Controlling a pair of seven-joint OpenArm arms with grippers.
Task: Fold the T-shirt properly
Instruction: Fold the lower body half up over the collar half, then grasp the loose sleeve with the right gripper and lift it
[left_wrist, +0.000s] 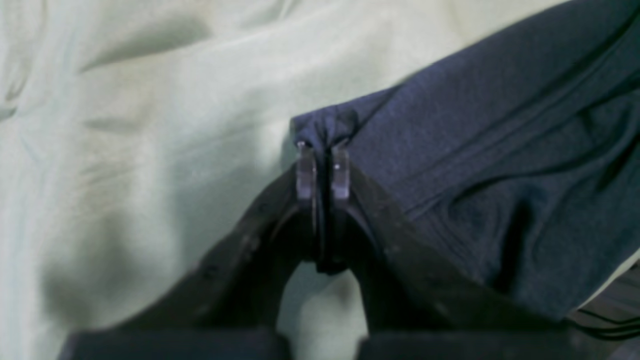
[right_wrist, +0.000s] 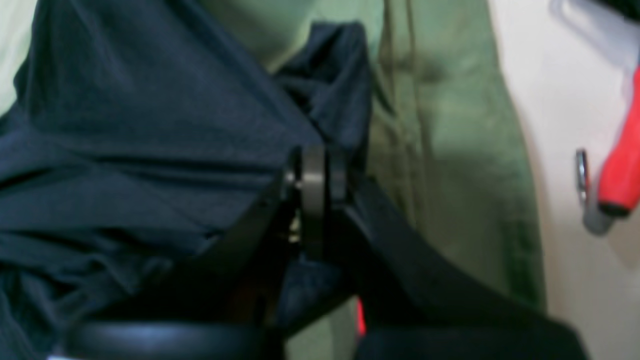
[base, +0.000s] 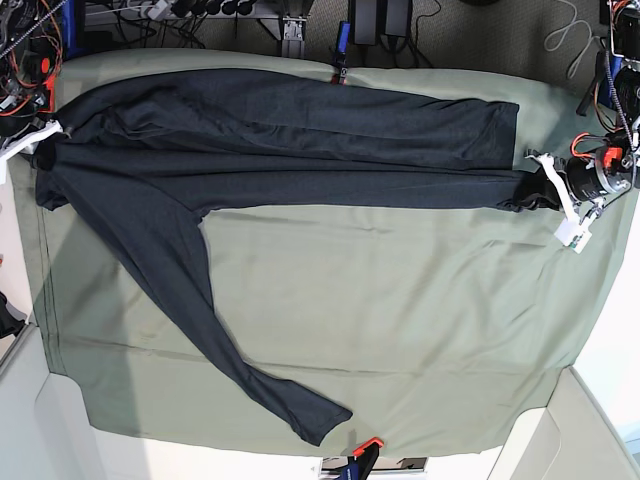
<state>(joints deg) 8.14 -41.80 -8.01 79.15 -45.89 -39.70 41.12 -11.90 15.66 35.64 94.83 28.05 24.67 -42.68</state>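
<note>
T-shirt: thin soft knit, light, drapes (expect sag). Left gripper and right gripper each pinch edge fabric. You grip hemmed edges, keep span taut.

Your work surface: a table under a pale sage-green table cloth, with the T-shirt lying on it.

You see the cloth covering nearly the whole top, rumpled in soft creases, its edge visible in the right wrist view. The dark shirt stretches across the far half from end to end, folded lengthwise into a long band, while one long sleeve trails diagonally over the cloth to the near edge. The near right part of the cloth carries nothing.
</note>
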